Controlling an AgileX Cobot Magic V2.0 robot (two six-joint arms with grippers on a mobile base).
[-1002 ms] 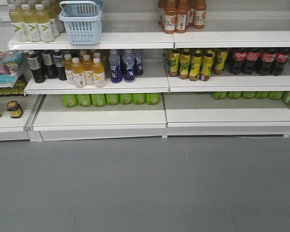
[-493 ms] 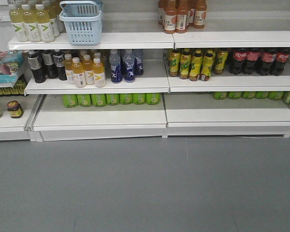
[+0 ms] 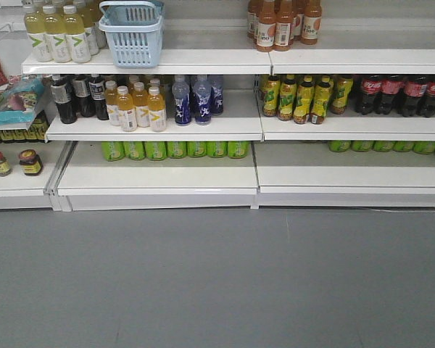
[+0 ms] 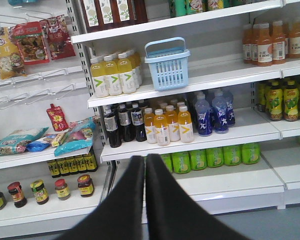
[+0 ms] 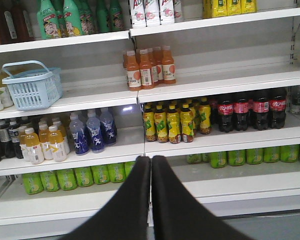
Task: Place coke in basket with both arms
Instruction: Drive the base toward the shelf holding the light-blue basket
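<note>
My left fingers [image 4: 122,200] and right fingers [image 5: 127,200] are pressed together, empty; coke [image 5: 240,114] and basket [image 5: 32,89] stand well apart.

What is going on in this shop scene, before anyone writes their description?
Nothing is being handled yet. The left gripper and right gripper hang empty, jaws shut, facing the shop shelves. The pale blue basket sits on an upper shelf; the coke bottles stand one shelf lower, off to the right.
</note>
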